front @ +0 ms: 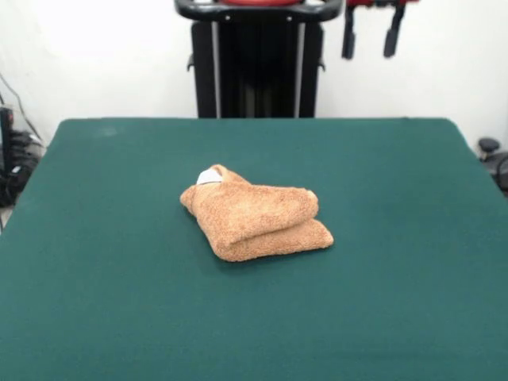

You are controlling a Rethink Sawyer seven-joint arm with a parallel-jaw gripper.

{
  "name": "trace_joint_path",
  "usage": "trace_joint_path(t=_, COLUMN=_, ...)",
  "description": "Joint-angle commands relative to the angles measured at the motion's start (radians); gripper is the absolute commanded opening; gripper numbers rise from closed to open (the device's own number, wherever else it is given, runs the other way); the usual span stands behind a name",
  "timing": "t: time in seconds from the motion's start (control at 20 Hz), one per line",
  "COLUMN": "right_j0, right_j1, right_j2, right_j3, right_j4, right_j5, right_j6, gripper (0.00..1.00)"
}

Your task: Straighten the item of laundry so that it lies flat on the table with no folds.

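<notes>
Dark green table | folded orange-tan towel lies near its centre | white label at towel's far edge

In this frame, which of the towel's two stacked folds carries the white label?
The upper fold of the towel: the white label sits at its far-left end, toward the table's back. The lower fold, jutting out at right, shows none.

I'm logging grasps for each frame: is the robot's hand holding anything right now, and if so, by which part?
Nothing is held. The hand hangs open above the table's far edge, well apart from the folded orange-tan terry-cloth towel lying mid-table on the dark green felt-topped table.
</notes>
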State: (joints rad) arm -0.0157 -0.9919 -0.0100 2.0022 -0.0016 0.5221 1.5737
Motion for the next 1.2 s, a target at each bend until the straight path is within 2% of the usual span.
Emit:
trace_joint_path(t=0.05, right_j0=-0.012, right_j1=0.229, right_j2=0.013, right_j3=-0.142, right_j4=-0.016, right_j5=-0.107, right_j6=0.183, gripper=1.00)
trace_joint_path(t=0.15, right_j0=-0.018, right_j1=0.264, right_j2=0.012, right_j3=-0.185, right_j4=-0.011, right_j5=-0.100, right_j6=0.174, gripper=1.00)
trace_joint_path(t=0.3, right_j0=-0.038, right_j1=0.361, right_j2=0.017, right_j3=-0.284, right_j4=-0.007, right_j5=-0.102, right_j6=0.150, gripper=1.00)
trace_joint_path(t=0.45, right_j0=-0.058, right_j1=0.425, right_j2=0.033, right_j3=-0.329, right_j4=0.000, right_j5=-0.132, right_j6=0.140, gripper=1.00)
trace_joint_path(t=0.7, right_j0=-0.078, right_j1=0.537, right_j2=0.044, right_j3=-0.450, right_j4=0.003, right_j5=-0.106, right_j6=0.117, gripper=1.00)
trace_joint_path(t=0.95, right_j0=-0.049, right_j1=0.608, right_j2=0.003, right_j3=-0.556, right_j4=-0.019, right_j5=-0.140, right_j6=0.133, gripper=1.00)
trace_joint_path(t=1.2, right_j0=-0.055, right_j1=0.663, right_j2=0.006, right_j3=-0.676, right_j4=-0.002, right_j5=-0.042, right_j6=0.113, gripper=1.00)
